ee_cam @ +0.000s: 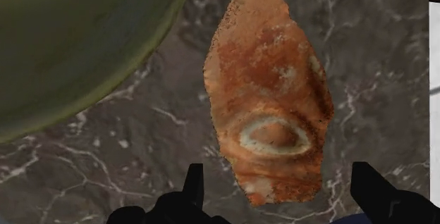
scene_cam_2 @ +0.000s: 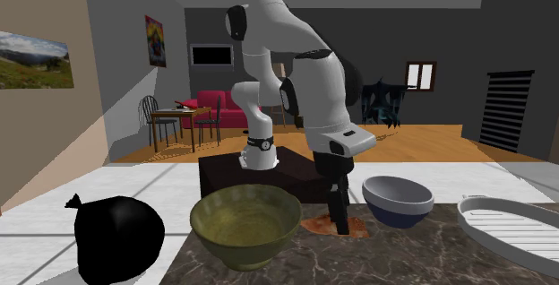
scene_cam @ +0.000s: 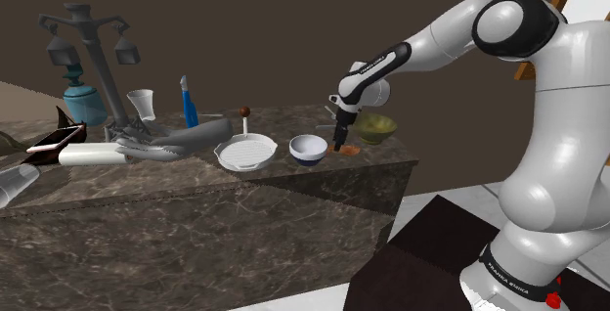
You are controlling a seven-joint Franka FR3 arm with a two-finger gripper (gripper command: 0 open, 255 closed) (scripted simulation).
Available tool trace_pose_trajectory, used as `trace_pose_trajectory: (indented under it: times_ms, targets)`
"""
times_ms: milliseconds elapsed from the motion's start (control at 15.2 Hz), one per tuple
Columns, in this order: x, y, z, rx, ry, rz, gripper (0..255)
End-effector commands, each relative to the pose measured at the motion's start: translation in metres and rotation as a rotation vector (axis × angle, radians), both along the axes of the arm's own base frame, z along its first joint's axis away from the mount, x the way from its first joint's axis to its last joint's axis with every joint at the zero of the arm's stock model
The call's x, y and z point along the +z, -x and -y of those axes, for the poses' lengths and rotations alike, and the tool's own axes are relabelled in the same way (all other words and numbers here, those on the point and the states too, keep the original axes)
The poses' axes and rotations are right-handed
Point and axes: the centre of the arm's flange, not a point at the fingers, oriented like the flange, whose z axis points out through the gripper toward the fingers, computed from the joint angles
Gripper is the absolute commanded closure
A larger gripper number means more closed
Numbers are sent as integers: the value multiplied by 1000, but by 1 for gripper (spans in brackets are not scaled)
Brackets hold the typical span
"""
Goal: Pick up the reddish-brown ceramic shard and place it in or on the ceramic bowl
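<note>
- Spanning the shoulder view's lower left, the veined desk (scene_cam: 196, 211) holds everything.
- Olive bowl (scene_cam_2: 245, 225), lower centre, sits just beside the shard.
- Reddish-brown shard (ee_cam: 268, 110) lies flat, mid-frame.
- Tool (ee_cam: 280, 180), fingers apart, straddles it: grasp pending; next, close.

White ridged pan (scene_cam: 246, 151) and grey candelabra (scene_cam: 98, 60) on dark marble counter (scene_cam: 196, 206)

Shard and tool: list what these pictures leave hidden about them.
1. Shoulder view: the tool hides most of the shard; a small orange bit shows.
2. Second exterior view: the tool stands in front of the shard's middle, so contact cannot be told.
3. Wrist view: the picture's edge cuts off the olive bowl beside the shard.
</note>
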Motion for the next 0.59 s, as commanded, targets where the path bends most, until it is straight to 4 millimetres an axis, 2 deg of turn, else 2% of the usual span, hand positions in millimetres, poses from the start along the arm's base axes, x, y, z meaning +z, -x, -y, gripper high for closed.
trace_pose_trajectory:
  times_ms: [0, 132, 528]
  targets:
    - [-11, -1, -3, 3, -2, 1, 0]
    - [-19, -2, -4, 3, -2, 1, 0]
    - [-19, -2, -4, 3, -2, 1, 0]
